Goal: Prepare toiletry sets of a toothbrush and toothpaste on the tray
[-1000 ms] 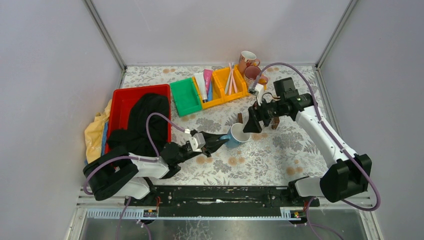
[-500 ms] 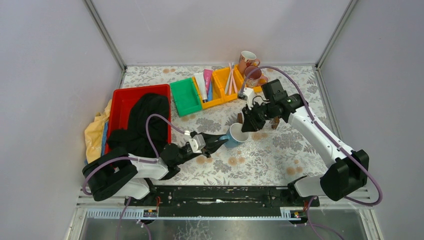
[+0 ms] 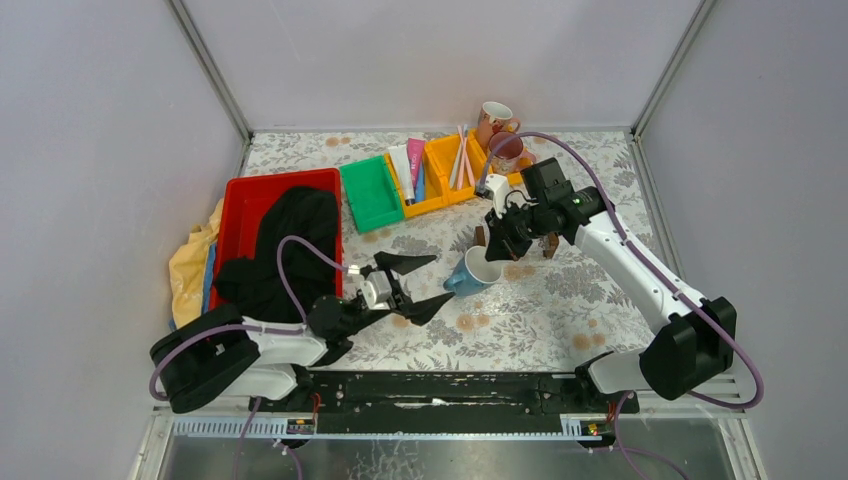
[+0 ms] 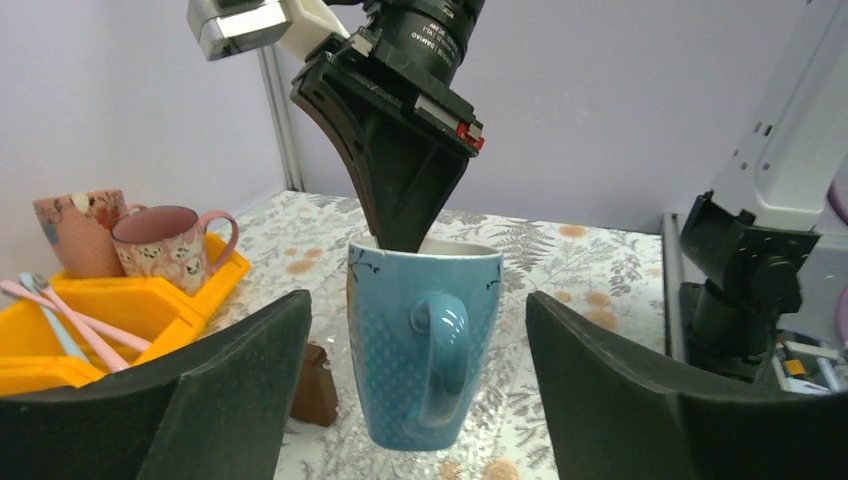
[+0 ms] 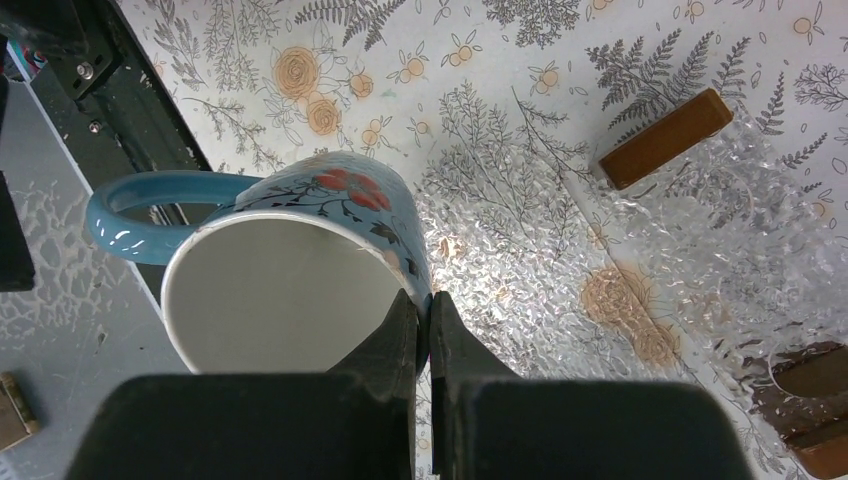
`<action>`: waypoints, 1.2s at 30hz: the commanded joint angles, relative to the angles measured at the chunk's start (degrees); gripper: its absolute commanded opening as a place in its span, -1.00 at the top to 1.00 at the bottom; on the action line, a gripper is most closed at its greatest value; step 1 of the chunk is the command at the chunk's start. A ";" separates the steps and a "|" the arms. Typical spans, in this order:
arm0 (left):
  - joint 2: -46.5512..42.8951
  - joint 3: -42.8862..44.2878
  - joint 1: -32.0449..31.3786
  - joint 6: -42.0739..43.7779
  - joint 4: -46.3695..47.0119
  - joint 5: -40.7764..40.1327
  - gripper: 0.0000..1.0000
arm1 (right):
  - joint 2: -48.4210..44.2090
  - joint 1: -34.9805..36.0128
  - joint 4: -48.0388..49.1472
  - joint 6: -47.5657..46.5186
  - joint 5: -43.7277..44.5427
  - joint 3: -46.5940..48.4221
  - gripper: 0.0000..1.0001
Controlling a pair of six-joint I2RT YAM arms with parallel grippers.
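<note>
Your right pincer (image 5: 424, 310) pinches the blue mug (image 4: 385, 350) by its rim; the left pincer (image 3: 443, 277) hangs spread beside the handle (image 4: 441, 345), not touching. Move the mug slowly, level, clear of the brown blocks (image 5: 665, 138). The toothbrushes (image 3: 461, 158) and toothpaste (image 3: 409, 167) lie in the far yellow bins (image 3: 438, 152)

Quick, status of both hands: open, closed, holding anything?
Left hand: open, holding nothing.
Right hand: closed on the rim of the blue mug.
</note>
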 commanded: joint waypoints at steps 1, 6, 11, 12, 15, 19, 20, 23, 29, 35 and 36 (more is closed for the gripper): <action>-3.27 -3.43 0.03 -2.41 4.62 -3.29 -0.82 | -0.41 -0.02 1.13 -1.32 0.32 2.02 1.00; -15.52 -2.50 0.01 -5.76 -18.33 -7.31 -1.00 | 0.65 0.09 -0.35 -4.79 6.72 2.67 1.00; -26.81 8.80 0.05 -5.63 -55.98 -17.53 -1.00 | 2.92 1.54 -2.51 -7.11 12.32 4.59 1.00; -27.80 9.82 0.06 -5.40 -59.00 -19.33 -1.00 | 3.51 2.56 -2.77 -7.49 13.60 4.95 1.00; -29.00 13.43 0.20 -5.78 -67.33 -23.43 -1.00 | 5.20 4.83 -3.40 -7.87 17.73 5.85 1.00; -28.17 17.98 0.21 -7.56 -75.19 -30.09 -1.00 | 7.38 6.88 -4.06 -8.00 20.56 6.97 1.00; -28.26 18.01 0.23 -7.82 -75.72 -31.84 -1.00 | 7.92 7.34 -4.13 -8.04 20.94 7.14 1.00; -28.70 16.73 0.24 -8.03 -75.62 -36.96 -1.00 | 10.15 9.10 -4.49 -8.07 21.92 7.92 1.00; -30.68 14.23 0.26 -9.30 -76.64 -42.62 -1.00 | 13.09 10.83 -4.12 -7.55 22.24 8.99 0.99; -32.57 11.62 0.30 -9.22 -75.94 -43.61 -1.00 | 15.26 11.02 -3.86 -7.09 21.28 9.70 0.98; -32.56 11.51 0.31 -9.29 -75.80 -43.64 -1.00 | 15.50 11.02 -3.79 -7.04 21.06 9.79 0.97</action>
